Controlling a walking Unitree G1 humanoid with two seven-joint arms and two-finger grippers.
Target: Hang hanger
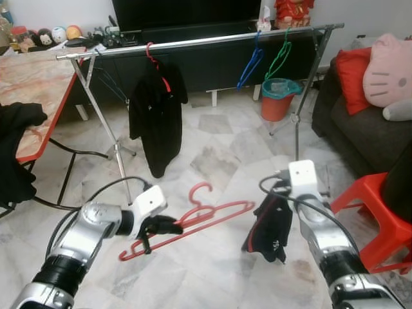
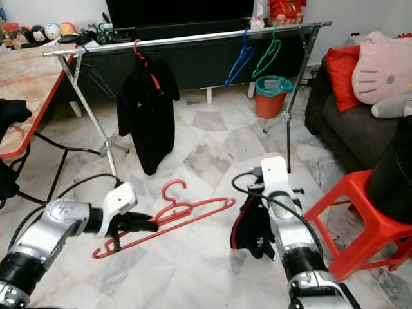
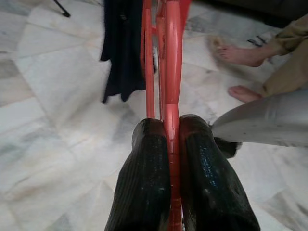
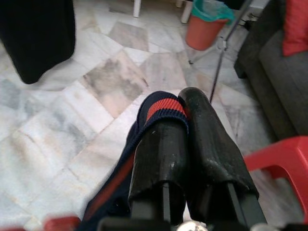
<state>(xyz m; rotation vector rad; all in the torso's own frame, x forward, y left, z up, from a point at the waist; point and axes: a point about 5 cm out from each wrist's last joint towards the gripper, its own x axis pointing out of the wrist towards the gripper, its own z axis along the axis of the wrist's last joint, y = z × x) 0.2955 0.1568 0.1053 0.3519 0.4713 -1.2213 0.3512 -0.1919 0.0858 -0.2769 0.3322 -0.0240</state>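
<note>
We hold the red hanger (image 1: 193,222) in our left gripper (image 1: 168,225), low in front of us above the marble floor (image 1: 212,154). In the left wrist view the 2 black fingers (image 3: 147,178) press together on the hanger's flat red bar, with the rest of the hanger running straight away from them. The hanger lies nearly level, its hook (image 1: 201,191) pointing up and away toward the rail.

Our right gripper (image 1: 273,203) is clamped on a dark garment (image 1: 270,230) with a red-striped edge; in the right wrist view the cloth drapes over 1 finger (image 4: 161,144) and hangs below it. Hanger and garment are near each other but apart.

Ahead stands a silver clothes rail (image 1: 199,42) on tripod legs. A black jacket (image 1: 154,109) hangs from it on another red hanger (image 1: 154,61), and toward the right end a blue hanger (image 1: 250,64) and a green hanger (image 1: 278,56) hang bare. Behind the rail's right leg sits an orange bin (image 1: 278,100). A red stool (image 1: 380,219) is on our right, beside a dark sofa (image 1: 360,129). A person's bare feet (image 3: 236,72) show in the left wrist view.
</note>
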